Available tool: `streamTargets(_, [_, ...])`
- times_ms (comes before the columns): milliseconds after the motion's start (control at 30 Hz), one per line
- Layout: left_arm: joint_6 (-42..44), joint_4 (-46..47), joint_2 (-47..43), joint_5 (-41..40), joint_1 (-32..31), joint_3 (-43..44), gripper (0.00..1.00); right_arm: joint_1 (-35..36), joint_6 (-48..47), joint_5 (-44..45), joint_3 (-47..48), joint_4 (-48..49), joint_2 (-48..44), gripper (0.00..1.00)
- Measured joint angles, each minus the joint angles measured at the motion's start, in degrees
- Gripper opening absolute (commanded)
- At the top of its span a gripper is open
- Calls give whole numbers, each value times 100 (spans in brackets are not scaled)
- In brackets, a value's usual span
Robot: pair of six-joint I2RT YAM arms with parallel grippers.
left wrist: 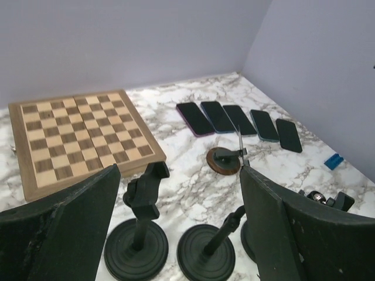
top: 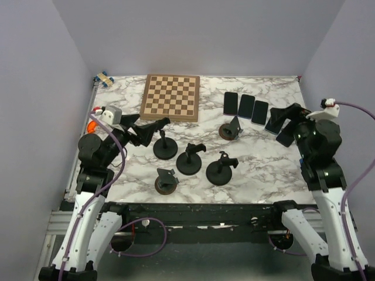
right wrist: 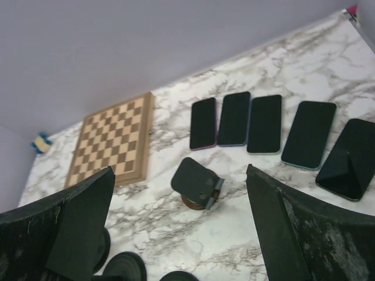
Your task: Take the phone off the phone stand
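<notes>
A white and grey marble tabletop (top: pixel 269 170) holds all the things. Five flat black phones (right wrist: pixel 264 123) lie side by side in a row on the right part of the tabletop, near the back. All five lie flat on the marble with their dark screens up. Just in front of the left end of the row stands a phone stand with a round brown wooden foot and a dark tilted plate (right wrist: pixel 196 182), and its plate is bare. A second stand with a brown round foot (top: pixel 166 181) is close to the front edge, more to the left. Between these two stand three all-black stands with round black feet (top: pixel 190 161), near each other in the middle of the tabletop. A brown and cream wooden chessboard (top: pixel 171 97) lies flat at the back, left of the phones. The left fingers (left wrist: pixel 70 228) hang over the left side, close to the black stand that is farthest left. They are spread wide apart and hold nothing. The right fingers (right wrist: pixel 293 234) hang over the right end of the phone row. They too are spread wide apart and hold nothing. Seen from above, they hide part of the two phones farthest to the right.
</notes>
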Motion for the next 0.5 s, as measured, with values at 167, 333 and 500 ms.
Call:
streamTargets(167, [254, 313, -756, -245, -136, -354, 91, 0, 153, -354, -256, 210, -1051, 100])
streamTargets(333, [350, 308, -1952, -824, -197, -625, 98, 0, 282, -354, -256, 188, -1648, 100])
streamTargets(500, [138, 343, -3471, -1333, -197, -922, 98, 0, 678, -127, -678, 282, -2817, 100])
